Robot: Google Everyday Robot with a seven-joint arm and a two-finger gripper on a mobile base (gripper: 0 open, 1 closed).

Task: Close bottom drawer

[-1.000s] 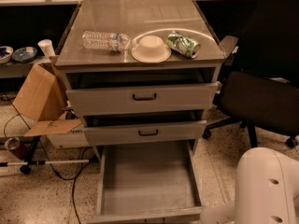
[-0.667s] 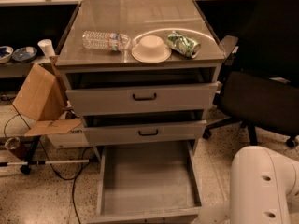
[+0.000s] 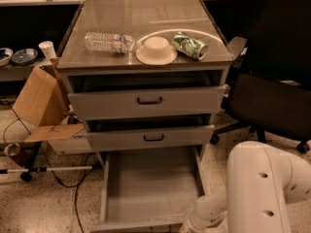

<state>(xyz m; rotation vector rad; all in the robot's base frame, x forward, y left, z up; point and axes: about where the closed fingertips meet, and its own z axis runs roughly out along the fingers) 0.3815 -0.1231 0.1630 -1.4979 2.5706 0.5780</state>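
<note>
Pincer out of frame, past bottom edge, beyond white arm (image 3: 262,188) at lower right; open or closed, cannot tell. Arm's slim wrist end sits just beside front right corner of bottom drawer (image 3: 150,183). Bottom drawer pulled far out over speckled floor, grey tray bare. Above it, middle drawer (image 3: 150,137) and top drawer (image 3: 148,101), both slightly ajar, black handles showing. On desk (image 3: 146,18): water bottle (image 3: 109,41) lying down, white bowl (image 3: 156,50), green can (image 3: 189,45). Cardboard box (image 3: 39,98) left, black chair (image 3: 277,96) right.
</note>
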